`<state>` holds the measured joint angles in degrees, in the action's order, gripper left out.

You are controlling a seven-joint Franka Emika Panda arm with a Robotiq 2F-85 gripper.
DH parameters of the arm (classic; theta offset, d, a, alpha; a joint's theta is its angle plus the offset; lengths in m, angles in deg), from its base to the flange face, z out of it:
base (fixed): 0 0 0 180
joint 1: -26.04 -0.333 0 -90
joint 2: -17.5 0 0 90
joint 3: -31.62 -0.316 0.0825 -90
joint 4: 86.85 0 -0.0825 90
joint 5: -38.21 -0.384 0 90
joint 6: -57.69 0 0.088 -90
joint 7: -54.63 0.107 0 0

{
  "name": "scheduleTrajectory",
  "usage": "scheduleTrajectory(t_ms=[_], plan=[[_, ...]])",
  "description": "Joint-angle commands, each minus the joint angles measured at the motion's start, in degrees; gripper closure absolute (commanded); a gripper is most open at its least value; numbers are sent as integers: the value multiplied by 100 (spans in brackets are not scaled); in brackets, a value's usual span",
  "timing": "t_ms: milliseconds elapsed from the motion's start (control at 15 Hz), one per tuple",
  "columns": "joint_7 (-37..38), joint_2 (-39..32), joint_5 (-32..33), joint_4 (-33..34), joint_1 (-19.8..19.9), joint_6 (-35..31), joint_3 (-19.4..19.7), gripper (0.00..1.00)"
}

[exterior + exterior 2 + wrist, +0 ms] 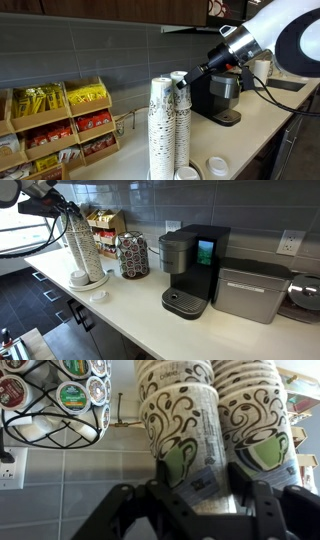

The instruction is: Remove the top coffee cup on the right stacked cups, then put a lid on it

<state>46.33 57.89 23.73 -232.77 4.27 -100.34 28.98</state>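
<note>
My gripper [182,83] sat at the head of the right stacked cups [182,135], which stood on the table [250,128] beside a twin column. The top coffee cup [179,98] was not yet lifted off. In the wrist view my fingers [160,500] stood apart with printed cup wall between them; whether they had bitten I could not tell. I judged the cup feather-light, thin paper that dents easily and may cling to its neighbour, so a gentle hold across its side wall suited. The lid [217,165] lay nearby on the table.
</note>
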Motion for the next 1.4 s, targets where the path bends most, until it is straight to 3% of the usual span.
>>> scheduleTrajectory(t_ms=[0,267,400,533,600,667,733,800,933,1133,1200,1267,1333], plan=[[-21,169,-13,-184,-106,-197,119,62],[-8,247,-8,-151,-91,-118,172,62],[-3,274,7,-152,-76,-87,186,38],[-10,285,-1,-157,-101,-93,198,33],[-15,285,-2,-157,-109,-98,200,46],[-15,285,-2,-159,-111,-102,198,50],[-21,286,0,-159,-115,-110,198,63],[-21,286,2,-157,-114,-111,198,63],[-15,291,12,-154,-101,-106,191,28],[-16,295,12,-157,-104,-116,189,13],[-19,298,11,-157,-108,-118,191,14],[-28,301,9,-159,-116,-125,197,38],[-28,306,7,-159,-117,-130,198,39]])
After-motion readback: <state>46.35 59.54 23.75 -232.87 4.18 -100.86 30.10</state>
